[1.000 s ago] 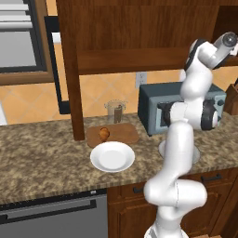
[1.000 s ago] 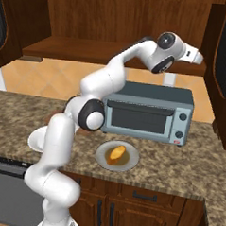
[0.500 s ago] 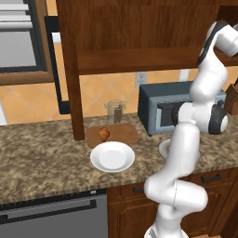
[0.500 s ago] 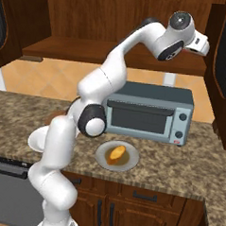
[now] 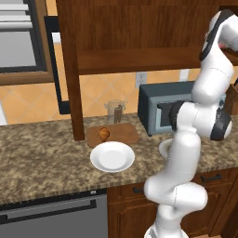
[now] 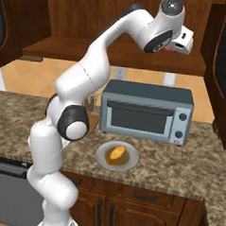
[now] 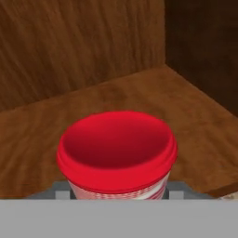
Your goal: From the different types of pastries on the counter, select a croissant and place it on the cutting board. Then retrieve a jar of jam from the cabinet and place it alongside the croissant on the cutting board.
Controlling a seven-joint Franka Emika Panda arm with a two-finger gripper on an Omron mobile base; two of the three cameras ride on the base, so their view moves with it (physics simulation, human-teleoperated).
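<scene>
The jar of jam (image 7: 117, 148), pale with a red lid, is held in my gripper, lifted off the cabinet (image 5: 135, 32) shelf. My gripper (image 7: 117, 194) is closed on the jar, with a finger against each side. From the right base view, the gripper (image 6: 181, 43) is up at the shelf with the red jar (image 6: 170, 48) at its tips. The croissant (image 5: 104, 134) lies on the cutting board (image 5: 123, 135), on the counter (image 5: 42, 158). The rounder yellow-orange pastry (image 6: 116, 154) sits on a small plate.
A white plate (image 5: 112, 156) lies in front of the board, and a glass container (image 5: 115, 111) stands behind it. A grey toaster oven (image 6: 145, 112) sits under the cabinet shelf. The cabinet's side post (image 5: 72, 79) rises left of the board.
The arm has stretched upward and the hand has risen at the cabinet shelf, drawing back with the jar. The things on the counter have not moved.
</scene>
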